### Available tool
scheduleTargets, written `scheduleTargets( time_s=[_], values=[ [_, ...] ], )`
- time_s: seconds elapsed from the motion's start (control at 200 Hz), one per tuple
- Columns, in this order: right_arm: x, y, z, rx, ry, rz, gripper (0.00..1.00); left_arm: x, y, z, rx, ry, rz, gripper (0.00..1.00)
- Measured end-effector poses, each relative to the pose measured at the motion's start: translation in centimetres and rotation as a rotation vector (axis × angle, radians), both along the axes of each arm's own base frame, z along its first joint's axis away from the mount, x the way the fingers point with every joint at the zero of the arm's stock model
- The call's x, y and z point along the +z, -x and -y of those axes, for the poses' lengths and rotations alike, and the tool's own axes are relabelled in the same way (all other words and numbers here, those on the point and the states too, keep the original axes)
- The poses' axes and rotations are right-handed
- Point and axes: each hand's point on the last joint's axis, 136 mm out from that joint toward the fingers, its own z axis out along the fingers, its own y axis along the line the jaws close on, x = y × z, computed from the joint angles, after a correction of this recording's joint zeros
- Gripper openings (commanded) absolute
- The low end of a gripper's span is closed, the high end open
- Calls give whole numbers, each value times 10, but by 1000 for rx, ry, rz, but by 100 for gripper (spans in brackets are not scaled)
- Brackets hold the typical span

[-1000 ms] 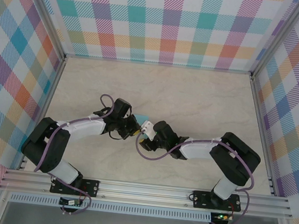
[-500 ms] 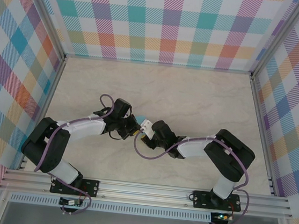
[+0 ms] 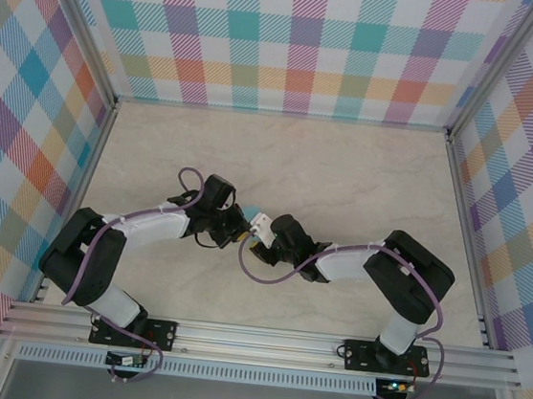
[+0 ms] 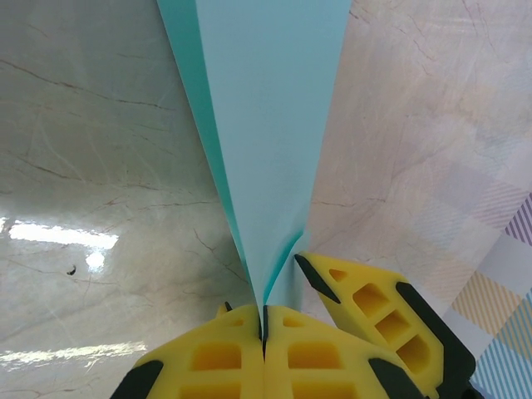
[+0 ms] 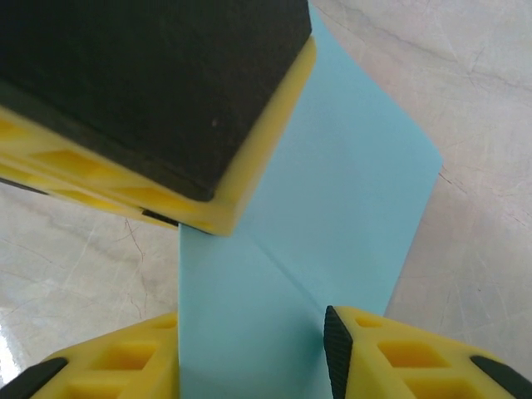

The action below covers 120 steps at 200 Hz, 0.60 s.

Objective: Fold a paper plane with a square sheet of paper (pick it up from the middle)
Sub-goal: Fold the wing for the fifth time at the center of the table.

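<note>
The left gripper (image 4: 264,320) pinches the folded turquoise paper (image 4: 266,125) over the marble table (image 4: 91,166). The right gripper (image 5: 249,353) has its jaws parted on both sides of the paper, and one corner is hidden behind the left gripper.

A pale marbled tabletop (image 3: 347,170) sits enclosed by pastel plaid walls (image 3: 304,40) and aluminium frame rails (image 3: 260,338).

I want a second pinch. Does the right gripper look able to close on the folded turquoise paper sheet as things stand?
Probably yes: the folded turquoise paper sheet lies between the open fingers of the right gripper, and the left gripper, shut on it, sits clear of that gap.
</note>
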Motion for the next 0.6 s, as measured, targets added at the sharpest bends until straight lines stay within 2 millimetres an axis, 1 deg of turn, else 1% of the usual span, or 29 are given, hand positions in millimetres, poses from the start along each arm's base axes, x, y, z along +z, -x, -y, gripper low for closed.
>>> scheduleTargets(
  time_s=[0.23, 0.325, 0.385, 0.485, 0.55, 0.6],
  values=[
    [1, 0, 0, -5, -6, -2, 28, -1, 0, 0, 1, -1, -2, 1],
    [1, 0, -1, -6, -9, -3, 22, -1, 0, 0, 2, -3, -2, 4],
    [1, 0, -1, -11, -13, -6, 19, -1, 0, -1, 2, -5, -3, 7],
    [2, -1, -1, -18, -20, -12, 17, 1, -1, -4, 1, -20, -4, 20],
    [1, 0, -1, -23, -23, -20, 16, 3, -2, -10, 8, -29, -2, 26],
    [1, 1, -1, -28, -32, -35, 15, 7, -4, -18, 20, -39, 3, 31]
  ],
)
